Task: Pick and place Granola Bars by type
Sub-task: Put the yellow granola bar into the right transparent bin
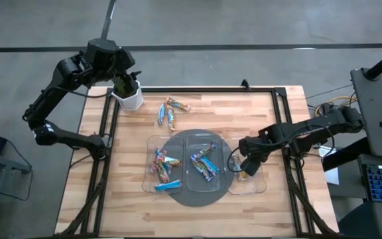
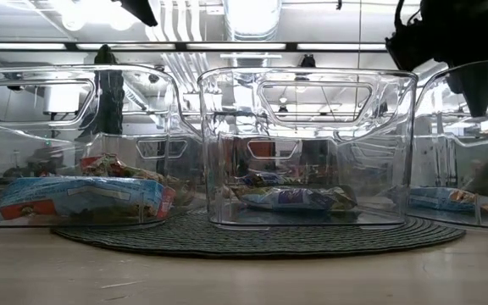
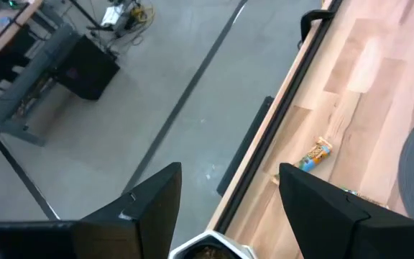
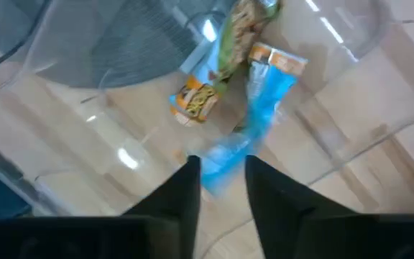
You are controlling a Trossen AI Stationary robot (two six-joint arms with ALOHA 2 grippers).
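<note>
Grey concrete floor all round; light wooden slatted table (image 1: 197, 113) w/ black frame in the middle. On it: 1 dark round woven mat (image 1: 194, 199), 3 clear plastic trays side by side across it — left tray (image 1: 149, 174), middle tray (image 1: 190, 147), right tray (image 1: 260, 186).

Slim foil-wrapped granola bars, counted from high view:
- loose on bare wood near back edge: 3, light blue/tan cluster (image 1: 169, 111); one of them seen from left wrist view too (image 3: 315, 155).
- left tray: approx 4, red-pink multicoloured plus 1 light blue at front (image 1: 163, 167); exact count unclear, overlapping.
- middle tray: approx 3, mostly light blue (image 1: 204, 161).
- right tray: 2 in right wrist view — 1 tan-orange w/ green (image 4: 218, 65), 1 light blue (image 4: 254, 122).

Right gripper (image 4: 220, 180) down inside right tray, just above light blue bar; fingers (image 4: 185, 187) slightly parted, narrow gap, bar end showing between tips; in contact or not — can't tell.

Left gripper (image 3: 228, 194) parked at back-left table corner over white cup-like holder (image 1: 128, 99), jaws part open, nothing between.
</note>
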